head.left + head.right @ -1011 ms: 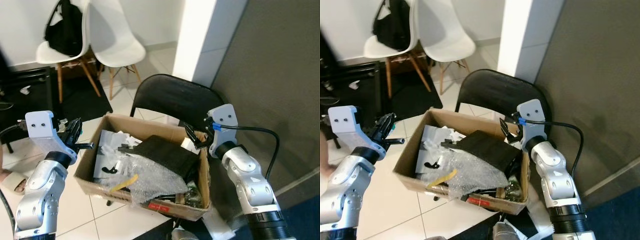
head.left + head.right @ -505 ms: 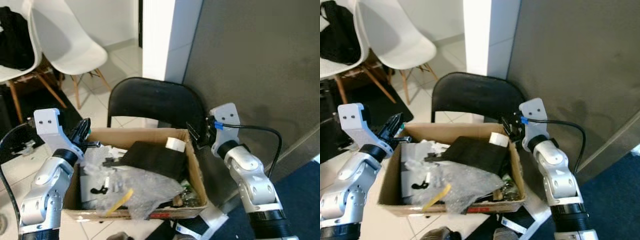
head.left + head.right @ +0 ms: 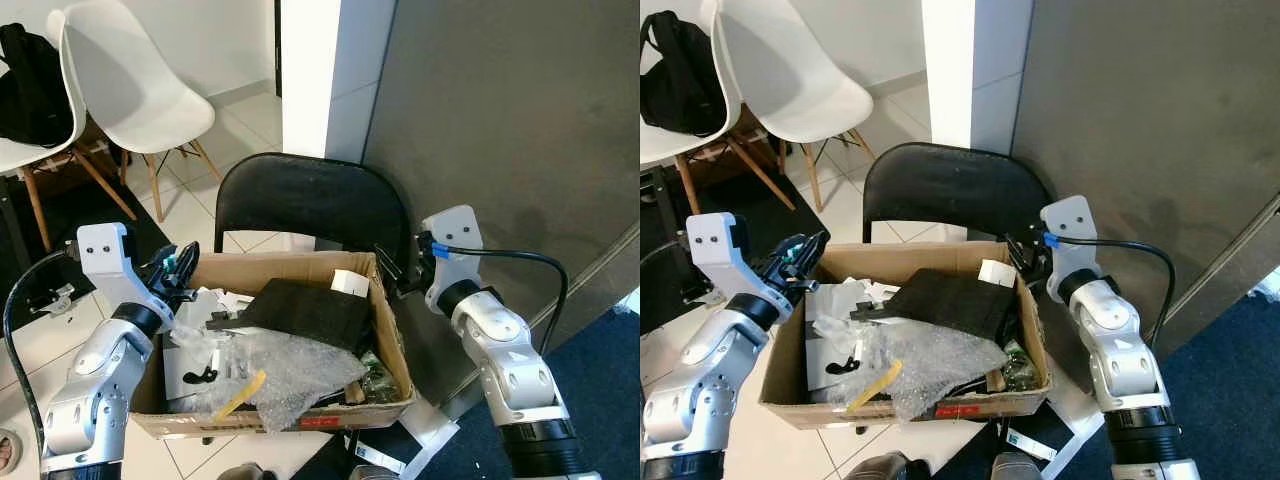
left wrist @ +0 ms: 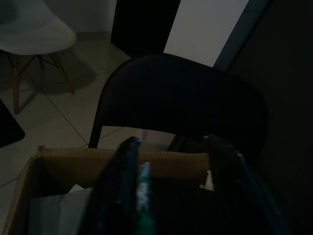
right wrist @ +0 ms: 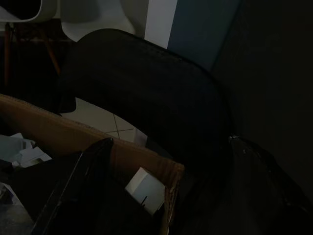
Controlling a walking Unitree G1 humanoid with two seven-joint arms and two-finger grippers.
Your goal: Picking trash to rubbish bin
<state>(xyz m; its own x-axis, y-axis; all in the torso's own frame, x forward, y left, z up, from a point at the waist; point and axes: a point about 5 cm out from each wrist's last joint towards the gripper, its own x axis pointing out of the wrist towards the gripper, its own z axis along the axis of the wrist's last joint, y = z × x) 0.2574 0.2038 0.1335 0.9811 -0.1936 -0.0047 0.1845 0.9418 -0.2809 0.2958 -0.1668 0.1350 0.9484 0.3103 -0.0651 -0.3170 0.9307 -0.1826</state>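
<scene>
A cardboard box [image 3: 392, 345] full of trash stands on the seat of a black folding chair [image 3: 310, 200], whose backrest rises just behind the box's far wall. Inside the box, a crumpled sheet of bubble wrap [image 3: 290, 365] covers the near middle, with a yellow strip [image 3: 243, 393] lying across its near-left edge; a flat black slab [image 3: 305, 310] lies tilted toward the far right corner, and a small white carton [image 3: 350, 283] leans against the far wall just beside that corner. White paper scraps [image 3: 205, 305] fill the left side of the box. The left gripper [image 3: 178, 270] is at the box's far left corner, just above the rim; its fingers stand slightly apart with something small and green between them, though what it is cannot be made out. The right gripper [image 3: 392, 272] is at the far right corner, close to the rim and the chair back; in the right wrist view its two black fingers [image 5: 73, 191] are spread wide on either side of that corner, holding nothing. Two white shell chairs [image 3: 125, 85] with wooden legs stand close together on the floor to the left, one carrying a black bag [image 3: 30, 70]. A grey wall panel [image 3: 500, 120] stands to the right of the box
</scene>
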